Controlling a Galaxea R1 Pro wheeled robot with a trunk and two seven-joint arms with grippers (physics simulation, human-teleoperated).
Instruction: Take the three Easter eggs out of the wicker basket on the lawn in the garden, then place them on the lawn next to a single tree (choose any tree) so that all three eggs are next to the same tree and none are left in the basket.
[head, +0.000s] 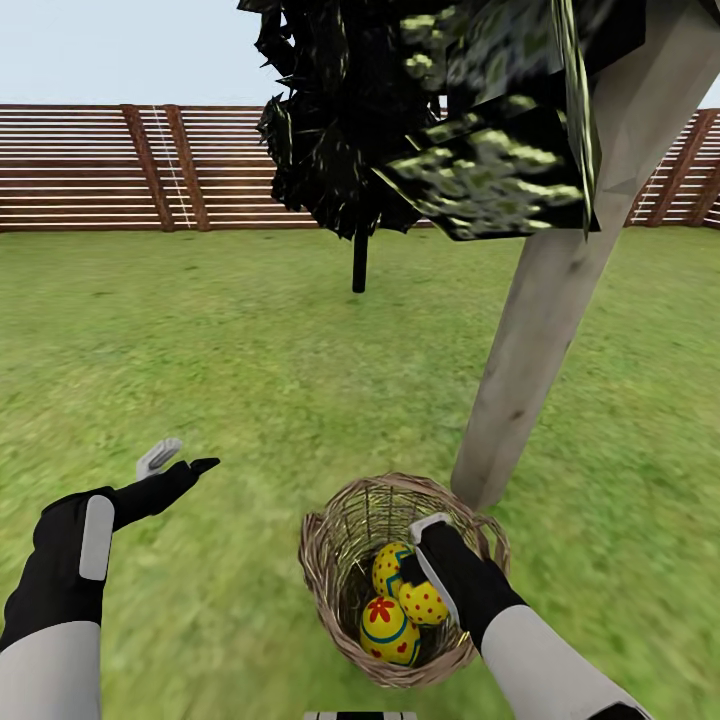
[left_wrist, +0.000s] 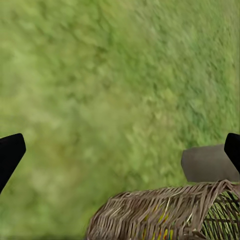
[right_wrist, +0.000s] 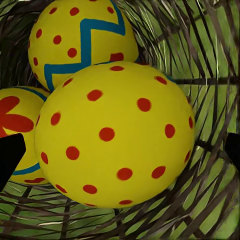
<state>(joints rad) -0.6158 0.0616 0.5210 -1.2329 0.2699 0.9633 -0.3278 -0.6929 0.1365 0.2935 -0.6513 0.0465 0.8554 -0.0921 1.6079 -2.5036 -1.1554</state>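
The lawn (head: 200, 350) runs back to the fence (head: 90, 165). The tree (head: 540, 340), its pale trunk leaning, rises just beyond the right gripper (head: 425, 560), which is sunk inside the wicker basket (head: 325, 575). All three Easter eggs (head: 405, 605) lie there; the dotted egg (right_wrist: 115, 135) sits directly ahead between the spread fingertips (right_wrist: 10, 157), apparently not yet clamped. The zigzag egg (right_wrist: 15, 122) is partly hidden behind it. The left gripper (head: 178, 462) hovers open over grass, well off to the basket's side. Contact is hard to judge.
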